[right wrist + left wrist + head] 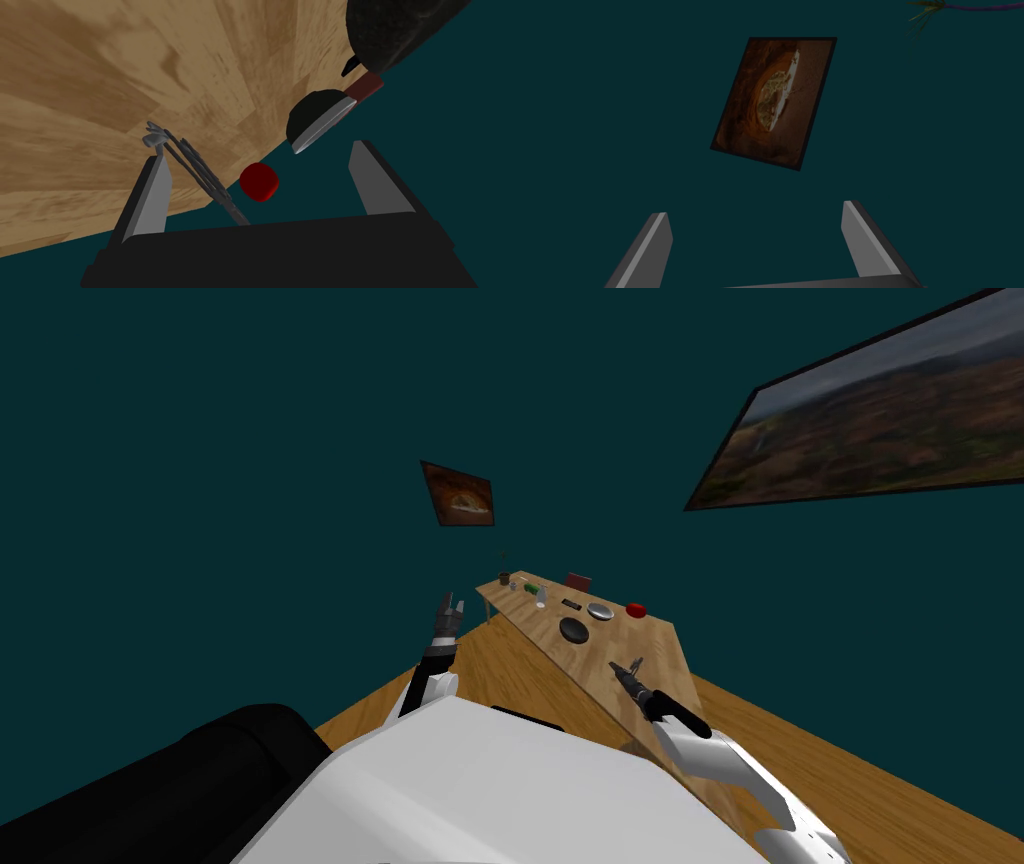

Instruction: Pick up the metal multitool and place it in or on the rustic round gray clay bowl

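Hold the right gripper (256, 150) over the near end of the table (640, 648), fingers spread wide, gripping nothing. See the multitool (195, 167) slantwise just beside one finger's inner face, close to the table's edge; cannot tell whether touching. Past that edge, open teal space. Farther along the table: a red round thing (259, 181), a grey-faced dish (320, 122), then the dark rough bowl (395, 30), well apart from the multitool. Keep the left gripper (451, 606) raised off the table's left side, fingers open.
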Available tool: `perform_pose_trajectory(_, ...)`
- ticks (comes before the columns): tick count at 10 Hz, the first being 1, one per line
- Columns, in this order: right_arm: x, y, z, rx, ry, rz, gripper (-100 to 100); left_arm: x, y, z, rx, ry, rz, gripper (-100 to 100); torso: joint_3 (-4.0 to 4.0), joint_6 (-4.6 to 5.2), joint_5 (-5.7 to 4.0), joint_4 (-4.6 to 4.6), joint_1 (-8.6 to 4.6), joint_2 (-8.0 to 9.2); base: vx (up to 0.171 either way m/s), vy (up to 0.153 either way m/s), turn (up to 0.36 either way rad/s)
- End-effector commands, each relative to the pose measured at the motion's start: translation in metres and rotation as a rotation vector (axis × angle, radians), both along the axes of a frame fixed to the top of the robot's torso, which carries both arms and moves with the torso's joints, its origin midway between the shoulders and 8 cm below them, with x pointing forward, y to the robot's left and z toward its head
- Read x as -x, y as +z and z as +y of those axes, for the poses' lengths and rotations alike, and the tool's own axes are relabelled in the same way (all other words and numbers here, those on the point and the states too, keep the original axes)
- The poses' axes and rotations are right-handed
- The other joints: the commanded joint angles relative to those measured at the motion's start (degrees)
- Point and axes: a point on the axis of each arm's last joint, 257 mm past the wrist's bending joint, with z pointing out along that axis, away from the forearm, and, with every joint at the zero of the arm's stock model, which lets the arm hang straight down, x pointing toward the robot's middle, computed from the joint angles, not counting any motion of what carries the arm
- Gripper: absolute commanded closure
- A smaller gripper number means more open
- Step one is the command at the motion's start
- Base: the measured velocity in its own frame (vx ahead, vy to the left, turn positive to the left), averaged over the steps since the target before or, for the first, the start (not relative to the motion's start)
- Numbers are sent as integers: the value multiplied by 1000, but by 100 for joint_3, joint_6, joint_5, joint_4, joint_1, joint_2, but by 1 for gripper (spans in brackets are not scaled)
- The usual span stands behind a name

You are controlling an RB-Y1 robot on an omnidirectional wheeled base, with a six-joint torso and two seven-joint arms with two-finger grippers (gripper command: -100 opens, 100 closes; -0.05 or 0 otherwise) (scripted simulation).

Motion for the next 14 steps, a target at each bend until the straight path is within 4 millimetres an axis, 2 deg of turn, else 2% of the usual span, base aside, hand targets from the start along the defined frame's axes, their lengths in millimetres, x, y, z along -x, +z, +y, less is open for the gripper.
perform_pose_trajectory(1,17,-14,-27,51,-9,87,-100,0,0,0,0,0,0,0,0,0,0,0,0,0,5,-10,291)
perform_pose_trajectory(2,19,-16,-28,51,-12,97,-100,0,0,0,0,0,0,0,-1,1,0,0,-3,-1,4,-17,95)
perform_pose_trajectory(5,50,-31,-79,147,-38,249,-100,0,0,0,0,0,0,0,-1,1,-1,-1,-4,-2,7,-16,251)
perform_pose_trajectory(6,51,-32,-79,147,-40,257,-100,0,0,0,0,0,0,0,-2,2,-1,-1,-6,-3,8,-21,61)
perform_pose_trajectory(7,62,-34,-96,177,-51,305,-100,0,0,0,0,0,0,0,-2,7,-2,-1,-5,-2,10,-12,169)
perform_pose_trajectory(9,81,-35,-126,231,-73,388,-100,0,0,0,0,0,0,0,-2,3,0,-1,-4,-4,14,-23,249)
perform_pose_trajectory(10,81,-35,-126,231,-73,388,-100,0,0,0,0,0,0,0,-4,3,-2,-1,-8,-7,11,-25,71)
perform_pose_trajectory(14,110,-27,-175,316,-113,510,-100,0,0,0,0,0,0,0,-4,4,-1,-2,-5,-7,15,-22,169)
